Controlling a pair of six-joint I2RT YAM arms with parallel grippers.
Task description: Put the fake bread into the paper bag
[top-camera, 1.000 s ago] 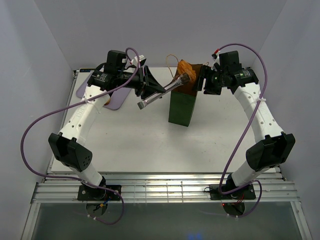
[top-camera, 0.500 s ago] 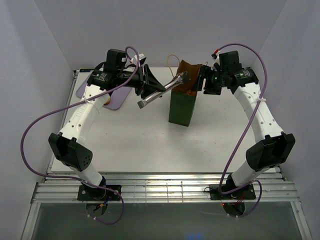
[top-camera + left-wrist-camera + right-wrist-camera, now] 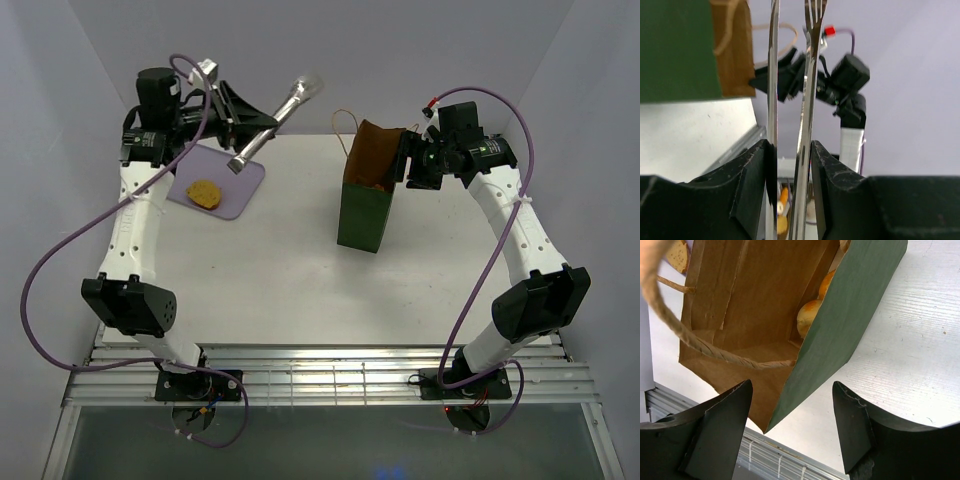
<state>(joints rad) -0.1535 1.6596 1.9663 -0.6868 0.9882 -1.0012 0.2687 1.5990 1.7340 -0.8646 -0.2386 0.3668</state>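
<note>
Tongs up, bag held: my left gripper point(image 3: 789, 145) is clamped on metal tongs point(image 3: 807, 75); my right gripper point(image 3: 791, 384) is parted astride the paper bag point(image 3: 860, 300) wall.
I hold the tongs high over the lilac tray point(image 3: 245, 185), where one flat piece of fake bread point(image 3: 205, 192) lies. Golden buns point(image 3: 809, 315) sit inside the upright bag.

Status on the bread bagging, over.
Left pincer shut on tongs, empty, raised near lilac tray. Right pincer straddles paper bag rim. Some bread bagged; one piece on tray. Nothing blocking bag mouth.

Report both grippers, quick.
Left gripper: shut on tongs.
Right gripper: open, astride the bag rim.
</note>
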